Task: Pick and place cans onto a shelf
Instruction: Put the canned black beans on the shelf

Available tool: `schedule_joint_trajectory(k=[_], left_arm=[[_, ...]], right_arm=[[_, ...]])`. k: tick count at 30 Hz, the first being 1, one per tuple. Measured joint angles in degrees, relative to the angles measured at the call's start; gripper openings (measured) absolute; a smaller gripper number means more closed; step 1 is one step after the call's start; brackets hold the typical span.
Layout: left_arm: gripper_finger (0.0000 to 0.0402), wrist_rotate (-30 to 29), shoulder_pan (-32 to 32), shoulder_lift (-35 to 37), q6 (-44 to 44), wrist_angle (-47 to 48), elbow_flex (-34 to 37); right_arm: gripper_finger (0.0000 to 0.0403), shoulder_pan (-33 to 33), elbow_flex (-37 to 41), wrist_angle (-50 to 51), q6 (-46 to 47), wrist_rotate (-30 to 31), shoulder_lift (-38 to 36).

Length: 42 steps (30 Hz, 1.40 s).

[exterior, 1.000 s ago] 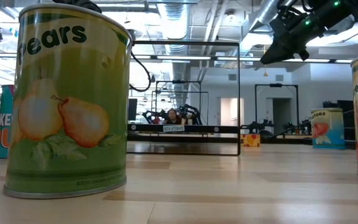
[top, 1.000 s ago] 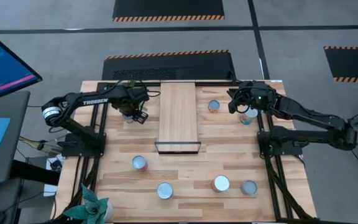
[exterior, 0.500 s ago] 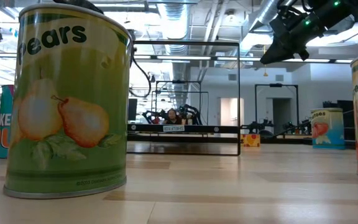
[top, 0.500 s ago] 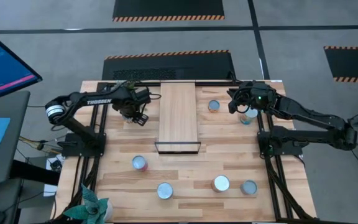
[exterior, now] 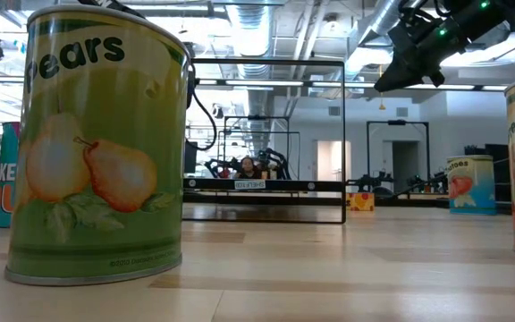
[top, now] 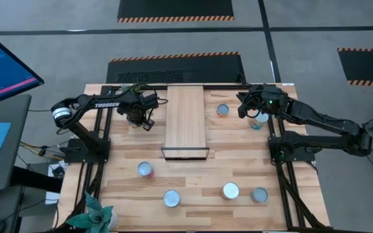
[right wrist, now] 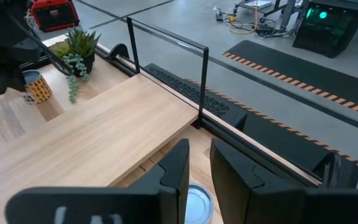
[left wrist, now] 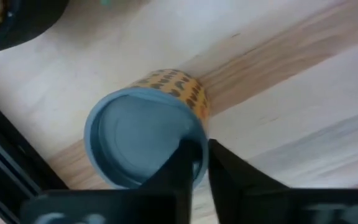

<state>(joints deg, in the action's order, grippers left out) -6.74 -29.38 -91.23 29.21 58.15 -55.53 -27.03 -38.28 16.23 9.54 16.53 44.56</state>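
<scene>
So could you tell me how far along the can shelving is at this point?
Nothing looks done: the shelf carries no cans. In hand: the left gripper has an orange-yellow-labelled can, fingers closed on its rim, gripping. The right gripper waits near another can. Four cans at the table's near edge remain.

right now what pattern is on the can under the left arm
Orange-yellow side with small dark marks, silver-blue top; the can shows best in the left wrist view.

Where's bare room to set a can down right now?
The shelf top is bare along its whole length. Table is free between the shelf's black-framed end and the front row of cans. Crowded: left gripper over its can, right gripper near two.
</scene>
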Motion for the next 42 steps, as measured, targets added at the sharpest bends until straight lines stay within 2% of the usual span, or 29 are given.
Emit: schedule_joint_trajectory(k=[4, 11, 15, 18, 24, 32, 36, 42], left_arm=[[0.0003, 0.8, 0.0, -0.4, -0.3, 2.4, -2.3], [0.0001, 1.9, 0.6, -0.4, -3.0, 8.9, -13.2], [0.0000, 2.1, 2.4, -0.4, -5.6, 9.2, -19.6], [0.0000, 2.3, 4.0, -0.4, -10.3, 5.3, -22.7], [0.0000, 4.1, 7.3, -1.3, -20.0, -1.7, -24.9], [0.0000, 6.0, 12.2, -5.9, -20.0, -1.4, -25.8], [0.0000, 8.4, 14.5, -9.6, -20.1, -1.3, -28.0], [0.0000, 7.7, 16.4, -14.2, -20.9, 1.1, -33.5]], right_arm=[[0.0092, -0.1, 0.0, 0.0, -0.1, 0.0, 0.0], [0.0092, -0.1, 0.0, 0.0, -0.6, 0.0, 0.0], [0.0092, -0.1, 0.0, 0.1, -1.0, 0.2, 0.0], [0.0092, -0.1, 0.0, 1.1, -1.0, 2.0, 0.0], [0.0092, -0.1, 0.0, 4.2, 1.0, 4.0, 0.0], [0.0092, 0.2, 0.0, 4.8, 2.3, 3.1, 0.0], [0.0092, 0.6, 0.0, 5.3, 2.6, 3.1, 0.0], [0.0092, 2.0, 0.0, 5.9, 2.6, 3.0, 0.0]])
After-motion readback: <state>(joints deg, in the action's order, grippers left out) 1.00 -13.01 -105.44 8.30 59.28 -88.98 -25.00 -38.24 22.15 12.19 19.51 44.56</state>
